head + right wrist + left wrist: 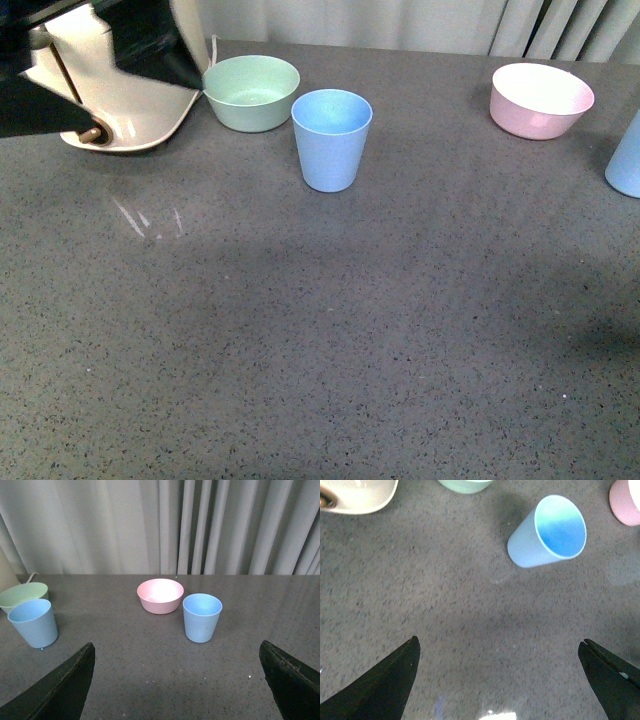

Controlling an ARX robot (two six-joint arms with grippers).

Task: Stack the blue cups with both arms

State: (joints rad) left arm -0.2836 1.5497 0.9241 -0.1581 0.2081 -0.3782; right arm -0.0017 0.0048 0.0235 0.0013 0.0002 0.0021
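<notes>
Well, my left claw (498,640) and right claw (176,643) are spread, empty. One blue cup (331,140) stands near the far edge of the bench (300,350), the second blue cup (627,160) at its right edge; a crooked approach could topple them.

I log a grey speckled worktop (320,350). Standing on it: central blue cup (331,140), upright. Mint-green bowl (251,92) just behind-left of it, cream-coloured base (130,115) further left. Pink bowl (541,100) and second blue cup (626,155) well right.

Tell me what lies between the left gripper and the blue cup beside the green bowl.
Nothing. In the left wrist view, only bare grey table separates the open left gripper from the blue cup.
</notes>
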